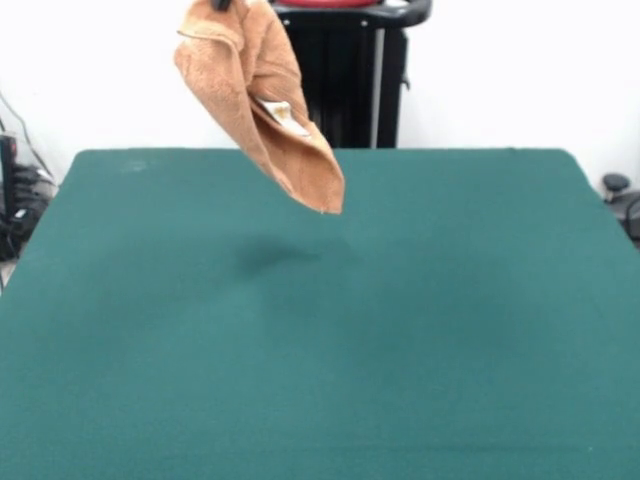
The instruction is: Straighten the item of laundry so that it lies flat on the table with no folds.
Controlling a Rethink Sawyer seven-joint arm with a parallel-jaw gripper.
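The towel [262,95] hangs in the air above the far part of the tabletop [320,330], clear of the green cloth, with a soft dark shadow on the surface below and slightly left of its lowest corner. Its top end reaches the upper edge of the front view, where a small dark tip of the gripper [222,4] shows among the bunched cloth; little of it is visible, but it is closed on the towel, which is hanging from that spot. Nothing else of the arm can be seen, so its pose cannot be judged beyond the fact that it is raised high above the table. The towel is folded and crumpled, not flat: it is wide and rounded at the top and narrows to a point at the bottom. Its long axis runs on a slant, from the upper left at the gripper down to the lower right, with the pointed corner aimed down and to the right. A small white label [283,113] shows in a fold near the middle.
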